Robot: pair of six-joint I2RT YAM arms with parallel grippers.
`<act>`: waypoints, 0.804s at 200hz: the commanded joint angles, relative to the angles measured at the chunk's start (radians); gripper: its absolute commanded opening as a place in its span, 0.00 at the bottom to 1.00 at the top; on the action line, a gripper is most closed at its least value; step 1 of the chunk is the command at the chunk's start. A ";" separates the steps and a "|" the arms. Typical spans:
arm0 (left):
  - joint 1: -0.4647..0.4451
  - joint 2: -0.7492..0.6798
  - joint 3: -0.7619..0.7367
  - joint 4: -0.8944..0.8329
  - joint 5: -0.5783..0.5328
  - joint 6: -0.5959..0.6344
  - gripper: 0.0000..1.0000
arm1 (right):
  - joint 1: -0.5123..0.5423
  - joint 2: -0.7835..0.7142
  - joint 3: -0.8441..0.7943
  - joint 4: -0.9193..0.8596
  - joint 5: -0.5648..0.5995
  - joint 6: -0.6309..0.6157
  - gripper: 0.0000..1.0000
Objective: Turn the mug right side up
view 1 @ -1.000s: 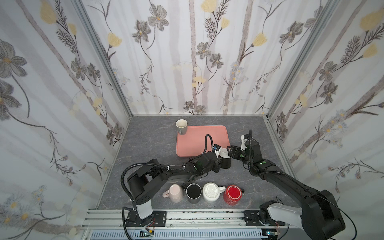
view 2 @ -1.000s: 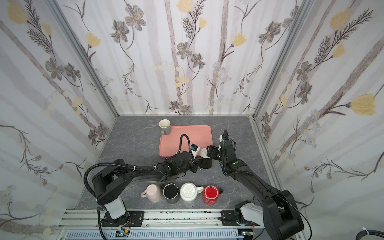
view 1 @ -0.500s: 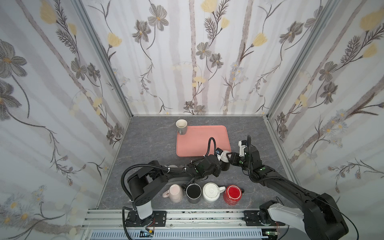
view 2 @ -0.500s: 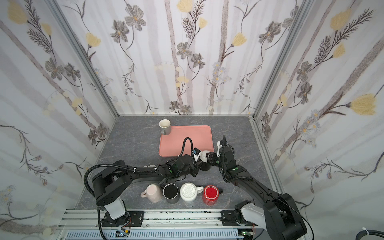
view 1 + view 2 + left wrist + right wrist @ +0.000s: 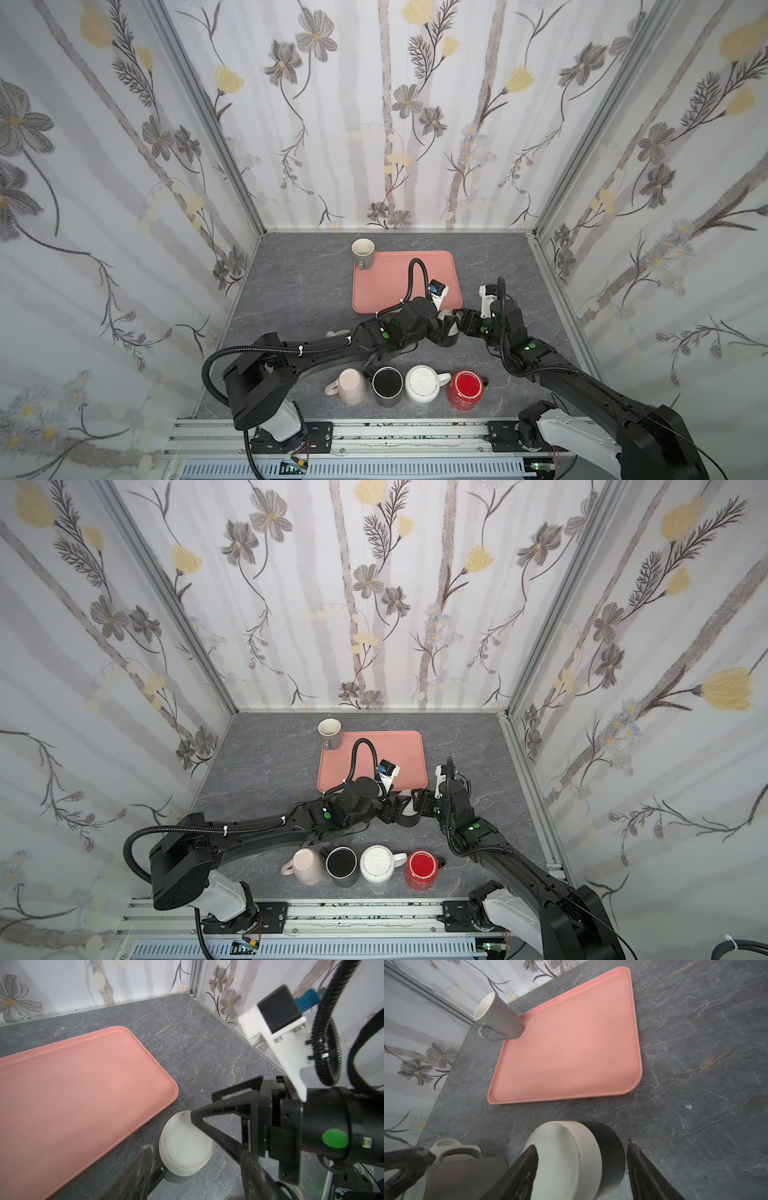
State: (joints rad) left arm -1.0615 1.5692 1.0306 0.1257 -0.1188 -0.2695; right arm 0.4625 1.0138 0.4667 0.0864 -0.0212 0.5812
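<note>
In both top views the two-tone ceramic mug (image 5: 449, 338), cream at the base and black toward the rim, stands on the grey marbled desk (image 5: 299, 291), just near of the near right corner of the flat salmon-pink plastic tray (image 5: 399, 274). It is largely hidden between the left claw (image 5: 440, 326) and the right claw (image 5: 464, 322), which meet over it nose to nose. The step in hand looks like settling which arm takes the grip before the flip. It would go best if only one claw closes, square across the body and below the base band, while the other backs straight off so that it neither tips the mug nor shoves it into the tray's edge. In the left wrist view the cream base (image 5: 185, 1147) faces up, so the mug is not yet righted. The left claw's fingers (image 5: 141, 1169) stand wide to either side of it with desk showing between, holding nothing, and one finger of the right claw (image 5: 207, 1122) reaches over the edge of the base. In the right wrist view the mug (image 5: 571, 1159) sits between that claw's fingers (image 5: 639, 1172), which are spread wider than the body. A sliver of desk shows beside the black wall, and I cannot tell whether the other pad touches.
</note>
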 commanded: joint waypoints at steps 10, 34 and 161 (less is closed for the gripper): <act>0.036 0.011 0.023 -0.250 0.047 -0.015 0.68 | 0.001 -0.033 -0.004 -0.013 0.030 -0.032 0.69; 0.085 0.027 0.029 -0.306 0.124 -0.013 0.69 | 0.000 -0.054 -0.013 -0.013 0.035 -0.033 0.69; 0.111 0.132 -0.004 -0.076 0.207 0.073 0.71 | -0.011 -0.119 -0.003 -0.045 0.028 -0.050 0.69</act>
State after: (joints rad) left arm -0.9539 1.6932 1.0328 -0.0677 0.0898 -0.2272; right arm 0.4534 0.9031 0.4564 0.0509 0.0063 0.5407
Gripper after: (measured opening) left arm 0.713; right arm 0.691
